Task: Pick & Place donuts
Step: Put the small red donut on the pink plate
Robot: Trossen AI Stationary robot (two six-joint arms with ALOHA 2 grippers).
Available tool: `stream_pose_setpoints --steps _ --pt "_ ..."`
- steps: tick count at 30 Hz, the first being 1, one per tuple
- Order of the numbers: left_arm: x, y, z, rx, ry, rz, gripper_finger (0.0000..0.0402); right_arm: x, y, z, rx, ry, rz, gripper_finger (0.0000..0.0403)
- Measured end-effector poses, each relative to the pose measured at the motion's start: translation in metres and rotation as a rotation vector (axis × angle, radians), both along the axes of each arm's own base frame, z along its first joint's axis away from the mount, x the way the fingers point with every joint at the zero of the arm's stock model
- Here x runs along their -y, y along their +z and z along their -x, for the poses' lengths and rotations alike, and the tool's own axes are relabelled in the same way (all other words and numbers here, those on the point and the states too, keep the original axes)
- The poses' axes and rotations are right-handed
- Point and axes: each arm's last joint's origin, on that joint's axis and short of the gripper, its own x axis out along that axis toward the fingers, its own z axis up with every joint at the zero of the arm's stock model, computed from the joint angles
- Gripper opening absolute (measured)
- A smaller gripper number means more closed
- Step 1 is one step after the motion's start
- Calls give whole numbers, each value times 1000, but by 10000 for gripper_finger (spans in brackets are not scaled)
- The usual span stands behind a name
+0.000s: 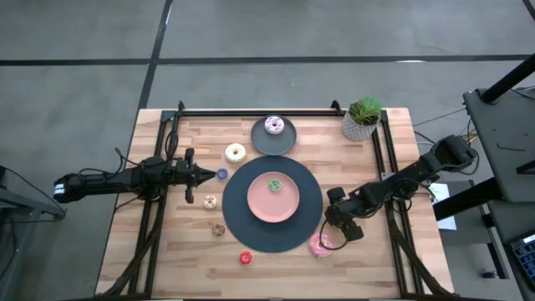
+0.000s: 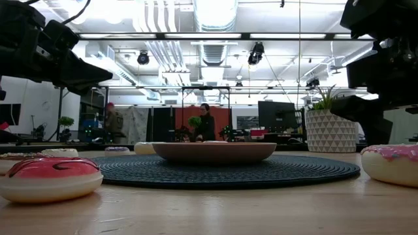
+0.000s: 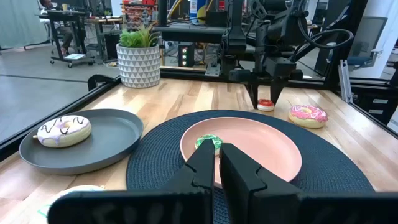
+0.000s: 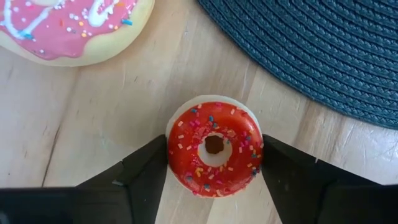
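A small red sprinkled donut (image 4: 214, 155) lies flat on the wood beside the dark round mat (image 4: 323, 56), with my right gripper (image 4: 214, 165) closing around it. The gripper hides this donut in the high view. A larger pink-iced donut (image 1: 320, 244) lies close by. A tiny green donut (image 1: 274, 185) rests on the pink plate (image 1: 288, 209). A white-pink donut (image 1: 274, 125) sits on the dark grey plate (image 1: 261, 144). My left gripper (image 1: 209, 174) waits shut and level over the table's left side. My right gripper has one finger against each of two opposite sides of the red donut's outer rim (image 4: 176, 163). The fingers come from above, pointing steeply down. The donut lies flat on the table, icing up.
A cream donut (image 1: 236, 153), a blue one (image 1: 221, 174), a tan one (image 1: 210, 201), a brown one (image 1: 218, 230) and a second red one (image 1: 245, 257) lie left of and below the mat. A potted plant (image 1: 362, 119) stands at the far right corner. Black frame rails (image 1: 251, 111) edge the table.
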Motion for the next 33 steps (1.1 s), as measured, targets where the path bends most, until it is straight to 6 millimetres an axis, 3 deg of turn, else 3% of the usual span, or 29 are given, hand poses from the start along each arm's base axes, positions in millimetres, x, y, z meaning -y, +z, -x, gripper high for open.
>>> stream_pose_setpoints --steps 7,14,27,33 --pt "0 0 0 0 0 0 0 0 3 -1 13 -1 -6 215" --pt "0 0 0 0 0 0 0 2 19 -9 70 -20 -28 215" --pt "0 0 0 0 0 0 0 22 68 -47 204 -29 -16 215" --pt "0 0 0 0 0 0 0 34 80 -62 215 -31 13 215"
